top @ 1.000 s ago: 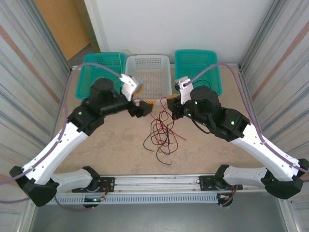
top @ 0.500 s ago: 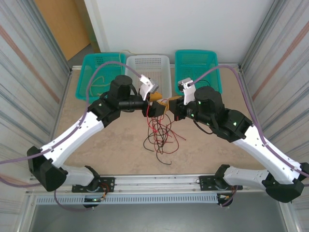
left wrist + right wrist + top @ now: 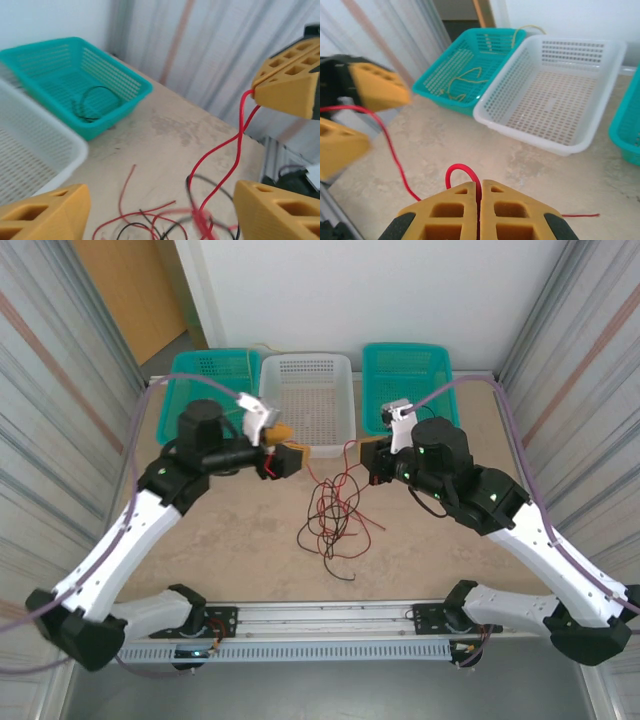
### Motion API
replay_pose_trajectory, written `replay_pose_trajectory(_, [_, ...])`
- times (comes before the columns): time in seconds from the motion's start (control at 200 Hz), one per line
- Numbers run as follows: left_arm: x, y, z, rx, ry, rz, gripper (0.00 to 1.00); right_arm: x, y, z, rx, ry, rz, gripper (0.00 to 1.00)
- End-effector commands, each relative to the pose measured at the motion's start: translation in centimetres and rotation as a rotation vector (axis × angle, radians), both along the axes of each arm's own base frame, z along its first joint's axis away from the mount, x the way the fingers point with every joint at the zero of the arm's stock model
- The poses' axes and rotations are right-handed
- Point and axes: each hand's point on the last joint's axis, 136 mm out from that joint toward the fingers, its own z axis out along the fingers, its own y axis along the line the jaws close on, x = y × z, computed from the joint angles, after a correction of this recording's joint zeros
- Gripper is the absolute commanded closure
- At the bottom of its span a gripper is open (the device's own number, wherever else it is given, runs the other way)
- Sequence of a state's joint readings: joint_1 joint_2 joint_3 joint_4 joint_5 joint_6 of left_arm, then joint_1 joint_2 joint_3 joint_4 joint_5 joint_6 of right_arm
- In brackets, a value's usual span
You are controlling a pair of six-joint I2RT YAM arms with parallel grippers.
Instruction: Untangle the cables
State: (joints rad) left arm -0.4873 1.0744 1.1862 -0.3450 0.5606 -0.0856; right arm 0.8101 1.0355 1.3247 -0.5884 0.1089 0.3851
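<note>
R hand (image 3: pixel 480 183) clamps red cable (image 3: pixel 461 167); L hand (image 3: pixel 162 196) open, cable btwn its fingers.

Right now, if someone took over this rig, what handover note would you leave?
Left gripper: open, holding nothing.
Right gripper: shut on a thin red wire.
Done: thin yellow wire in the left teal plastic basket, thin black wire in the right teal plastic basket.
To do: tangle of red and black wires on the table; white plastic basket empty.
</note>
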Motion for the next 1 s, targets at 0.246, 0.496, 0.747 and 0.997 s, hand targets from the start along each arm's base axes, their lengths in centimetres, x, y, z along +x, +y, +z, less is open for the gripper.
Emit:
replay_pose_trajectory(0.246, [-1.9, 8.4, 4.4, -0.02, -0.066, 0.246, 0.15, 1.0, -1.8, -0.9, -0.033, 0.028, -0.066, 1.0])
replay_pose_trajectory(0.496, [-1.2, 3.6, 9.0, -0.16, -0.075, 0.015, 0.34, 0.6, -0.6, -1.5, -0.036, 0.052, -0.011, 1.0])
replay_pose_trajectory(0.747, [-1.7, -4.9, 3.9, -0.018, -0.018, -0.273, 0.33, 0.4, 0.6, -2.1, -0.006, 0.077, 0.031, 1.0])
replay_pose_trajectory(0.997, [-0.1, -7.3, 2.2, -0.04, 0.021, -0.328, 0.33, 0.0, 2.1, -2.4, 0.014, 0.099, 0.095, 1.0])
